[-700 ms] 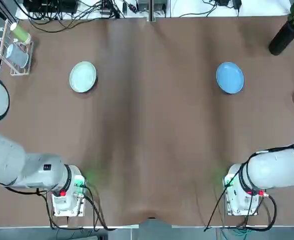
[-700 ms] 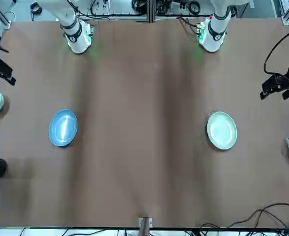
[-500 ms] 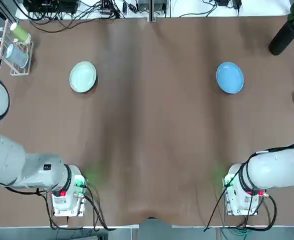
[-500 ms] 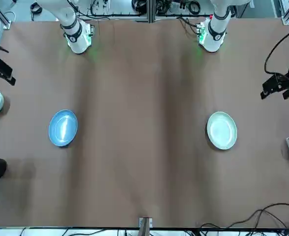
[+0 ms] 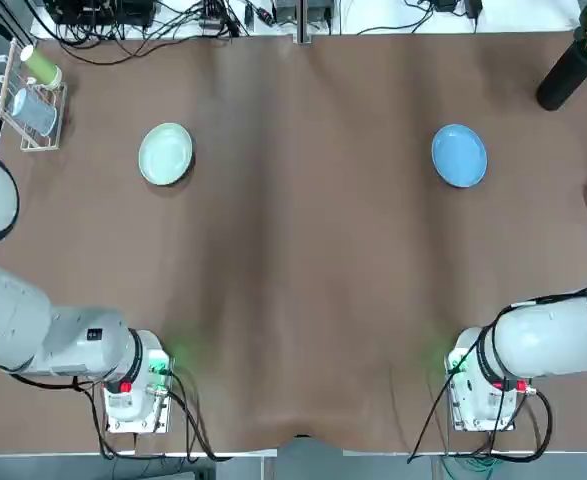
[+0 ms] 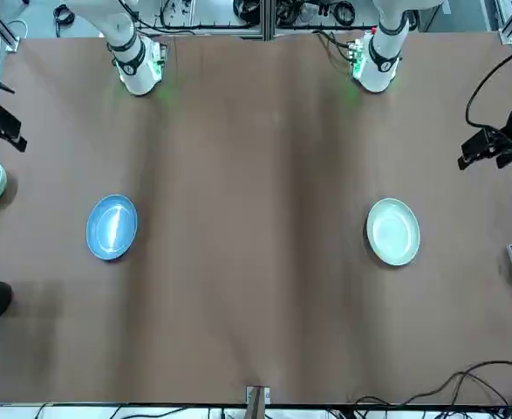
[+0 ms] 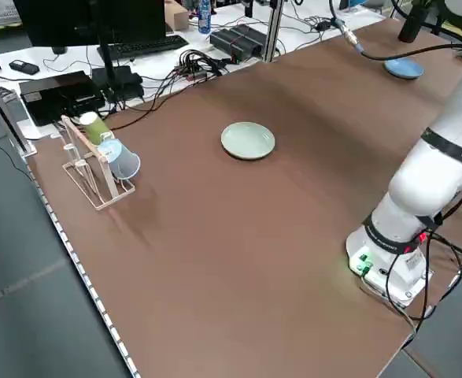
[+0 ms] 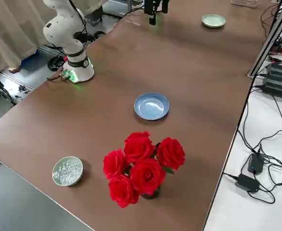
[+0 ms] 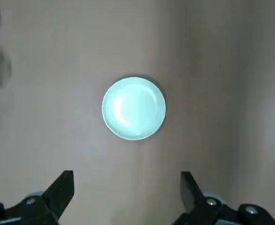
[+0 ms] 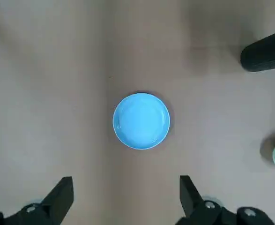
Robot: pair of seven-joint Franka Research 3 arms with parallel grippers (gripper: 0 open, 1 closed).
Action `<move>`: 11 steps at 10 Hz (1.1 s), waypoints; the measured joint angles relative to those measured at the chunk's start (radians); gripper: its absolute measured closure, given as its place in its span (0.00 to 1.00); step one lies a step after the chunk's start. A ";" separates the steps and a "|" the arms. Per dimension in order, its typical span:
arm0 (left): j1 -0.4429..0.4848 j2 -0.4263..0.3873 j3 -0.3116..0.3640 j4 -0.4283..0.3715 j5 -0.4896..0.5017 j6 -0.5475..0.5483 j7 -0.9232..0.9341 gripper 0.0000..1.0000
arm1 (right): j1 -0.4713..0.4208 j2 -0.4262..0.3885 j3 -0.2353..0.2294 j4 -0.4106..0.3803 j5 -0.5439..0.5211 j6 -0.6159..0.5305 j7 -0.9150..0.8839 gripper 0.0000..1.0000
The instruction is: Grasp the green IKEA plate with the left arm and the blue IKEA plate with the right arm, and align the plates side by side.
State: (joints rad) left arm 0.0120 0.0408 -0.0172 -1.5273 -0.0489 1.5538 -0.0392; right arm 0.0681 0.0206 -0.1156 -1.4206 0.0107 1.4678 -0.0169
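Nearest the robot, the two arm bases sit at the edge of the brown surface (image 5: 303,300), the left arm (image 5: 33,335) and the right arm (image 5: 543,340) both well in from the corners. Higher up, the left pincer (image 9: 126,187) hangs released, fingers spread wide, above the green plate (image 9: 133,108), not touching it. The right pincer (image 10: 125,193) is likewise released and hovers over the blue plate (image 10: 141,121). Both plates lie flat on the surface, well apart, the green plate on the robot's left, the blue on its right. Farther off stand a cup rack (image 5: 31,98) at the left corner and a vase of red roses (image 8: 141,166) at the right, with a small bowl (image 8: 67,171) near it.
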 joint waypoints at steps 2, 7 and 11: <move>-0.001 0.002 -0.003 0.000 0.001 -0.001 0.004 0.00 | -0.044 0.026 -0.007 -0.006 0.060 0.000 -0.053 0.00; 0.062 0.072 0.012 -0.005 0.018 0.003 0.005 0.00 | -0.209 0.091 -0.015 -0.220 0.230 0.174 -0.256 0.10; 0.126 0.132 0.013 -0.127 0.019 0.181 0.034 0.00 | -0.278 0.135 -0.015 -0.442 0.327 0.343 -0.397 0.21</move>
State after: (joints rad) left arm 0.1378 0.1726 -0.0043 -1.6539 -0.0298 1.7349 -0.0053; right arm -0.2103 0.1557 -0.1309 -1.8628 0.3377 1.8109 -0.4136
